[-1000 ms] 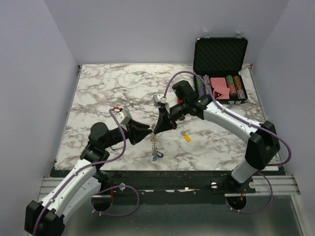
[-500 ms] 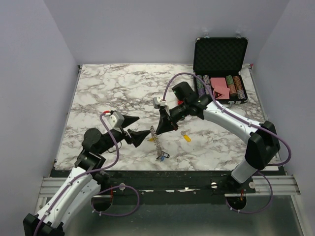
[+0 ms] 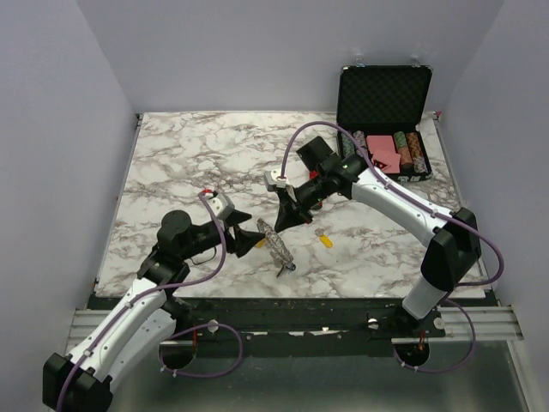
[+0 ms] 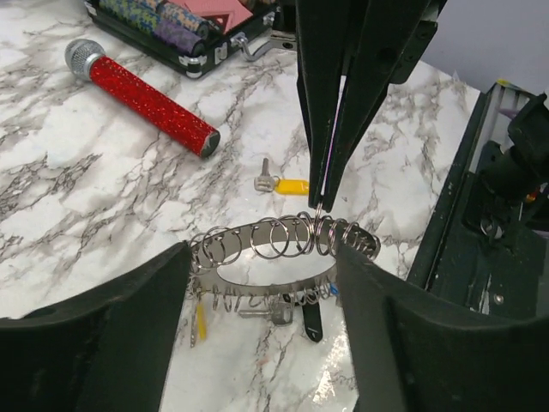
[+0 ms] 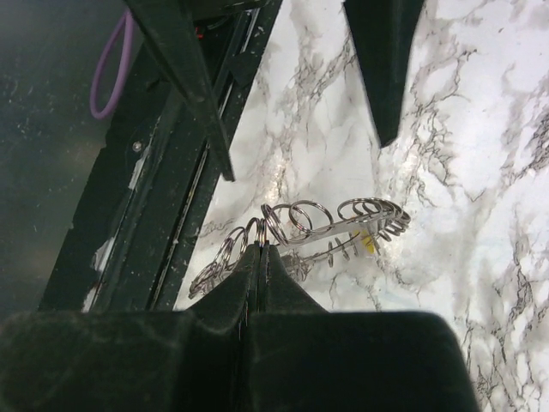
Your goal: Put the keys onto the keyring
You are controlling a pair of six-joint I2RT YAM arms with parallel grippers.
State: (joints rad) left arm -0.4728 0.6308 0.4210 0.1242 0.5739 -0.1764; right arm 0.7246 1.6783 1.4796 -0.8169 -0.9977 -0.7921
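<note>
**Right pincer pinches the keyring, left pincer gapes beside it**

The keyring [image 4: 279,239] is near the middle of the desk's [image 3: 171,154] near edge, held up on its side. The right pincer [image 4: 320,202] comes down on it from above with its fingers pressed together on one of the small wire loops at the ring's rim. Its own wrist view shows the same pinch on a loop.

The left pincer [image 3: 253,228] is spread wide. Its two fingers [image 4: 111,343] stand on either side of the ring without touching it.

Several keys [image 4: 276,314] hang from the ring's lower rim, among them one with a yellow head. Whether they rest on the desk cannot be told.

One loose yellow-headed key [image 4: 281,184] lies flat on the desk just beyond the ring, toward the right edge.

Farther toward the far right corner lies a red cylinder [image 4: 146,93] with a silver cap. Behind it an open black case [image 3: 383,94] holds poker chips [image 3: 415,151].
</note>
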